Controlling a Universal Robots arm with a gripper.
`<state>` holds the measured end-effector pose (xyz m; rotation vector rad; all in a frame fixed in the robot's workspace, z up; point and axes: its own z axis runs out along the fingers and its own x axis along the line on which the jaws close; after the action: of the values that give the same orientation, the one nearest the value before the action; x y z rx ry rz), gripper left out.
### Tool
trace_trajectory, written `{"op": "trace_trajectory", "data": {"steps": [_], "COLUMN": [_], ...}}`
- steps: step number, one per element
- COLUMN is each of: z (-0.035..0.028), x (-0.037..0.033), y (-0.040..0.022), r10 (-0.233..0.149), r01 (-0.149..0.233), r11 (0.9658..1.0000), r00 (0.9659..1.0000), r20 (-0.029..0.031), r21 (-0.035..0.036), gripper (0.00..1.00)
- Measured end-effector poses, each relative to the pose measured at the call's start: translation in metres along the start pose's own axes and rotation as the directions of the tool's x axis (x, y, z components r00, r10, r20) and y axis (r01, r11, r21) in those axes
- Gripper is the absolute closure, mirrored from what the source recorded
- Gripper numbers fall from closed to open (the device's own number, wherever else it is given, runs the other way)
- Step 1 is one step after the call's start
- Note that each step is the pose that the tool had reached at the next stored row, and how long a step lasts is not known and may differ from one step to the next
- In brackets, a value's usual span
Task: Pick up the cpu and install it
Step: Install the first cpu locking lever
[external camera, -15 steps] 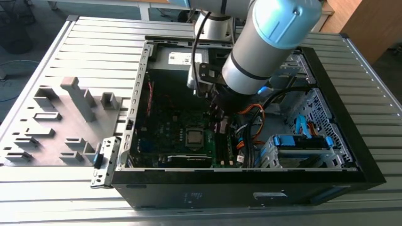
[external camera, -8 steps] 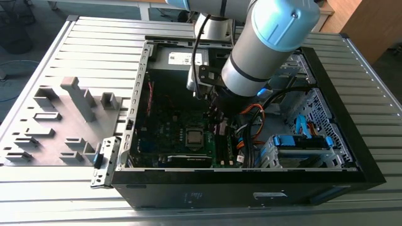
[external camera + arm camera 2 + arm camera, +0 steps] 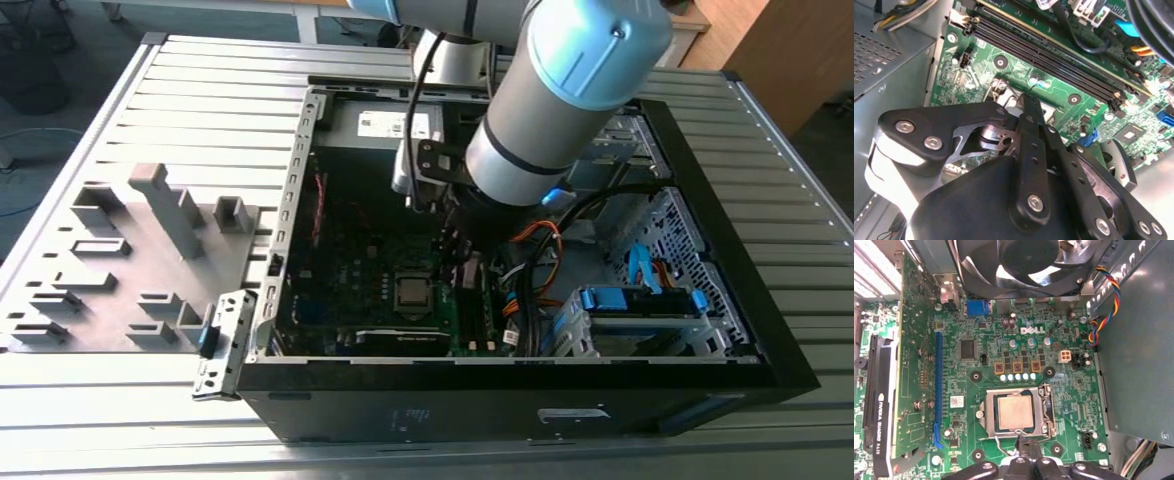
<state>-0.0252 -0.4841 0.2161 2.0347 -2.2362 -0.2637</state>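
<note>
The cpu (image 3: 1015,412), a flat square chip with a dull metal top, lies in the socket (image 3: 1046,410) on the green motherboard (image 3: 1004,340). In the exterior view the cpu (image 3: 414,291) shows as a pale square low in the open computer case (image 3: 534,400). My gripper (image 3: 1023,446) hovers just off the socket's edge, beside the thin wire lever. In the second wrist view the gripper (image 3: 1029,100) has its black fingers brought together at the tip with nothing between them. The gripper shows dark below the arm in the exterior view.
A graphics card (image 3: 879,400) stands along one side of the board and a black fan (image 3: 1014,265) sits past the socket. Memory slots (image 3: 1054,55) run beside it. A grey metal box (image 3: 1134,340) and loose cables (image 3: 534,260) crowd the case. A grey tray (image 3: 120,260) lies at the exterior view's left.
</note>
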Motion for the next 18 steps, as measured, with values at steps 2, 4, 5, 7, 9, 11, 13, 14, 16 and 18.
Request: {"op": "trace_trajectory", "data": {"steps": [2, 4, 5, 7, 9, 11, 13, 14, 16, 18], "z": [0.0006, 0.0016, 0.0023, 0.0043, 0.0073, 0.0105, 0.0122, 0.0124, 0.0127, 0.0132], "x": [0.0002, 0.0005, 0.0006, 0.0009, 0.001, 0.0012, 0.0012, 0.0013, 0.0013, 0.0014], "y": [0.0013, 0.0031, 0.0041, 0.0053, 0.0051, 0.0046, 0.0043, 0.0043, 0.0045, 0.0047], "r10": [0.0, -0.001, -0.001, -0.002, -0.003, -0.005, -0.006, -0.006, -0.006, -0.006], "r01": [0.0, 0.001, 0.001, 0.002, 0.004, 0.005, 0.006, 0.006, 0.006, 0.006], "r11": [1.0, 1.0, 1.0, 1.0, 1.0, 1.0, 1.0, 1.0, 1.0, 1.0], "r00": [1.0, 0.9999, 0.9999, 0.9999, 0.9998, 0.9998, 0.9998, 0.9998, 0.9998, 0.9998], "r20": [-0.0059, -0.0122, -0.0145, -0.0172, -0.0181, -0.0187, -0.0188, -0.0189, -0.0191, -0.0199], "r21": [0.0005, 0.0009, 0.0012, 0.0012, 0.0013, 0.0013, 0.0013, 0.0012, 0.0012, 0.0014], "gripper": [0.89, 0.89, 0.89, 0.89, 0.89, 0.89, 0.89, 0.89, 0.89, 0.89]}}
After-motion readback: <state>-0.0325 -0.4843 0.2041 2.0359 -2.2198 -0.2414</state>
